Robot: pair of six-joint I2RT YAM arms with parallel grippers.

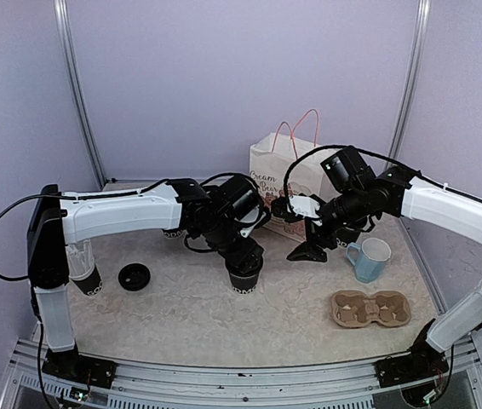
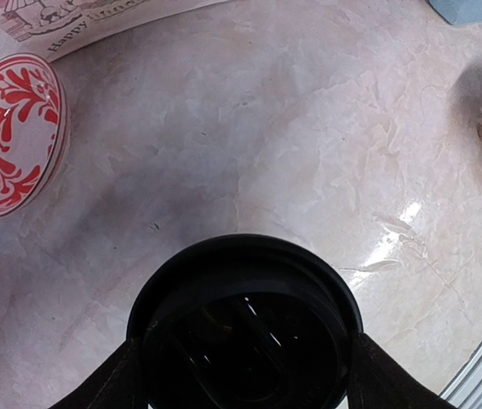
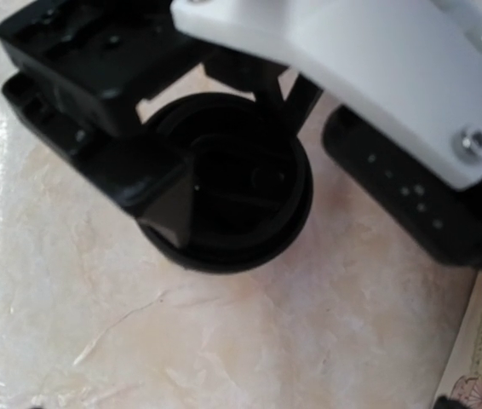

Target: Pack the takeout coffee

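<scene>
Left gripper (image 1: 243,256) straddles the lidded takeout coffee cup (image 2: 245,341) mid-table; fingers (image 2: 109,383) flank the lid, grip not discernible. Right gripper (image 1: 306,250) gaping, empty, crowding close beside. Around: light-blue mug (image 1: 370,258), cardboard cup carrier (image 1: 370,308), loose lid (image 1: 134,277), paper bag (image 1: 285,162) — marbled tabletop (image 1: 181,315), lilac walls (image 1: 224,77).

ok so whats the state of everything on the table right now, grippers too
center cup: upright, lid on, between the left gripper's fingers
loose lid: flat on the table, on no cup
straw cup: upright, no lid
blue mug: upright, looks empty
cup carrier: empty
paper bag: standing upright
left gripper: straddling the center cup, grip unclear
right gripper: open, holding nothing
</scene>
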